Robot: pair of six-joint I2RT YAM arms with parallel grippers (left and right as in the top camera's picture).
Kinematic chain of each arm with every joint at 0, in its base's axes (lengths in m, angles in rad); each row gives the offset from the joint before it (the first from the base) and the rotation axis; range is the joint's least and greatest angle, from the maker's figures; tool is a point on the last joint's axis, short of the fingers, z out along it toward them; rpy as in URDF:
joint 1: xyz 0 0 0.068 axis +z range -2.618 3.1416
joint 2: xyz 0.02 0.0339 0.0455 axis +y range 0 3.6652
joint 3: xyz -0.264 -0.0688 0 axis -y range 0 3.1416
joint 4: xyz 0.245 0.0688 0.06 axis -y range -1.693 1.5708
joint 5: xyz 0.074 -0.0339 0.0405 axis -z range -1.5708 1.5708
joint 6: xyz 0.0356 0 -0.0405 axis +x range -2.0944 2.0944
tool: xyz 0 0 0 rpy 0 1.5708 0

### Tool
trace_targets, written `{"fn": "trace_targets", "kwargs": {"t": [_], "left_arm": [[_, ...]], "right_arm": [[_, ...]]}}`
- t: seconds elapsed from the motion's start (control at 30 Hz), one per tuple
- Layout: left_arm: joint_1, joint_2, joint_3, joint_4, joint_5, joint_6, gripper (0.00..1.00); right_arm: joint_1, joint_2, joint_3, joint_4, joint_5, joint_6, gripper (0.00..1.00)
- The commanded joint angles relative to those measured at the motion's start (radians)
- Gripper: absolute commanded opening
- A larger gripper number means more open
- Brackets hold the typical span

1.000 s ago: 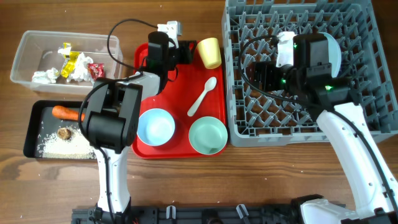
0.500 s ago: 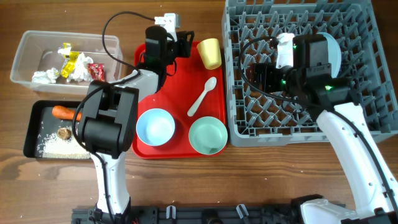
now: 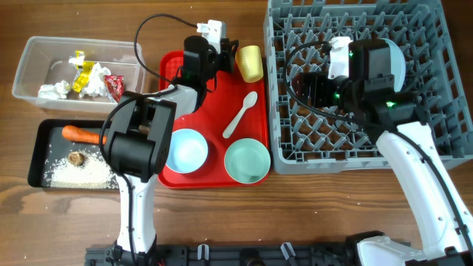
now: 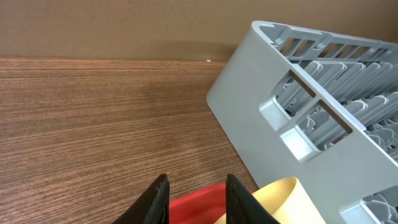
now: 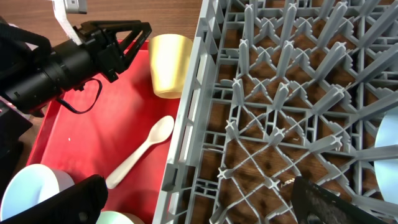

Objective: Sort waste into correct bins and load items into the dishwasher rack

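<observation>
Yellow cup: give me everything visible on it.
The yellow cup is small, plain and tapered, and looks like matte plastic. It sits in the red tray's far corner, right beside the dishwasher rack wall. The left claw, jaws apart, points at it from close by; contact unclear.

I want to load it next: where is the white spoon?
Overhead, the white spoon lies on the right half of the red tray, between the yellow cup and the mint-green bowl.

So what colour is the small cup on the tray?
Pale yellow. The cup shows best in the right wrist view.
</observation>
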Motion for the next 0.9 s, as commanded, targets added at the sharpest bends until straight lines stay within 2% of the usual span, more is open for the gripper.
{"fn": "trace_targets", "kwargs": {"t": [0.0,0.2,0.43,0.63,0.87], "left_arm": [[0.0,0.01,0.021,-0.039,0.0,0.031,0.28],[0.0,-0.013,0.021,-0.114,0.079,0.031,0.29],[-0.004,-0.135,0.021,-0.317,0.155,0.083,0.29],[-0.016,-0.168,0.021,-0.465,0.175,0.109,0.28],[-0.015,-0.169,0.021,-0.523,0.175,0.109,0.28]], "right_arm": [[0.003,0.013,-0.008,0.003,-0.002,0.0,0.97],[0.003,0.013,-0.008,0.002,-0.002,0.0,0.97],[0.003,0.013,-0.008,0.002,-0.002,0.0,0.98],[0.003,0.013,-0.008,-0.014,-0.002,0.007,0.98],[0.003,0.013,-0.008,-0.046,-0.002,0.007,0.98]]}}
